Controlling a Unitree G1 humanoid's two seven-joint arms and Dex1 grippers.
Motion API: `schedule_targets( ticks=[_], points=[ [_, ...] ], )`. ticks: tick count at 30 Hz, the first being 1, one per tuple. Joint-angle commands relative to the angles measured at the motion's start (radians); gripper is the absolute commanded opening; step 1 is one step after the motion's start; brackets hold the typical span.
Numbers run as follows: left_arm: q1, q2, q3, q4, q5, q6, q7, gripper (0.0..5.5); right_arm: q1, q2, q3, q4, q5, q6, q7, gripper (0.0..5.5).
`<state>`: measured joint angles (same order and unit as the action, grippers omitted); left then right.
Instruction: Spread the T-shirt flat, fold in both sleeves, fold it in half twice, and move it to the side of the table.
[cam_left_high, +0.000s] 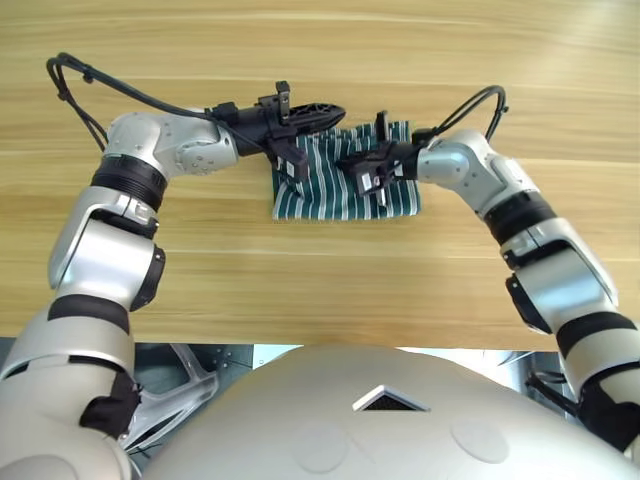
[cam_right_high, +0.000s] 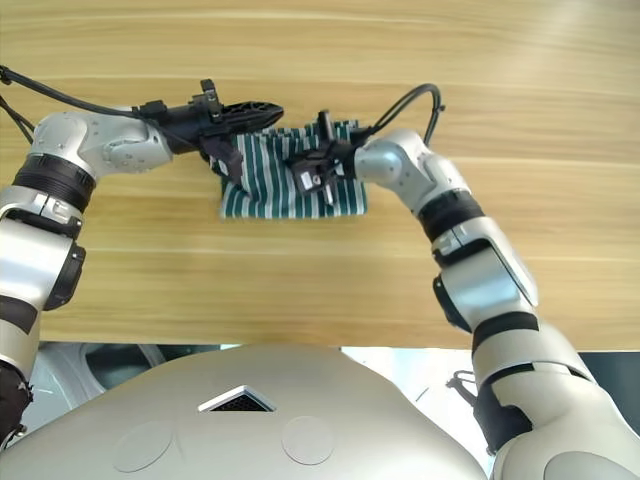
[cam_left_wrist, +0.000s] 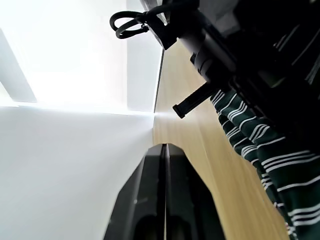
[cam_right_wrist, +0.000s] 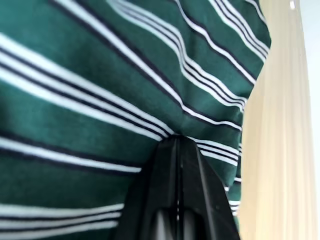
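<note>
The T-shirt (cam_left_high: 330, 190), dark green with white stripes, lies folded into a small rectangle in the middle of the wooden table (cam_left_high: 300, 270). My left gripper (cam_left_high: 338, 110) hovers at the shirt's far edge, shut, with nothing between its fingers (cam_left_wrist: 164, 165); striped cloth (cam_left_wrist: 260, 140) lies beside it. My right gripper (cam_left_high: 344, 164) sits over the middle of the shirt. Its fingers (cam_right_wrist: 177, 165) are shut, tips touching the cloth (cam_right_wrist: 100, 75) where a small crease runs.
Bare wood surrounds the shirt on all sides, with wide room to the left, right and far side. The table's near edge (cam_left_high: 300, 343) runs just in front of me. Black cables (cam_left_high: 100, 85) loop off both wrists above the tabletop.
</note>
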<state>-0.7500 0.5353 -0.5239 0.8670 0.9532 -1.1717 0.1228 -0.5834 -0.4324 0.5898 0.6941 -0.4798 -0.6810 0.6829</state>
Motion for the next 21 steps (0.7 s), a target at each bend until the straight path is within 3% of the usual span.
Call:
schedule_targets(
  ticks=[1,6,12,17,21],
  points=[
    [0.039,0.031,-0.024,-0.039,-0.059,-0.025,-0.080,0.00,0.151,-0.129,0.031,-0.105,0.032,0.032,0.168,0.04],
    [0.118,0.078,-0.105,-0.066,-0.235,-0.084,-0.318,0.00,0.235,-0.224,-0.014,-0.244,0.109,0.084,0.201,0.04],
    [0.249,0.294,-0.340,-0.467,-0.861,0.059,-0.785,0.00,0.244,-0.226,-0.031,-0.266,0.117,0.118,0.193,0.04],
    [0.281,0.306,-0.303,-0.585,-1.004,0.155,-0.923,0.00,0.241,-0.216,-0.021,-0.249,0.107,0.124,0.182,0.04],
    [0.286,0.226,-0.248,-0.520,-0.895,0.169,-0.925,0.00,0.252,-0.218,-0.014,-0.272,0.111,0.124,0.189,0.04]
  ],
)
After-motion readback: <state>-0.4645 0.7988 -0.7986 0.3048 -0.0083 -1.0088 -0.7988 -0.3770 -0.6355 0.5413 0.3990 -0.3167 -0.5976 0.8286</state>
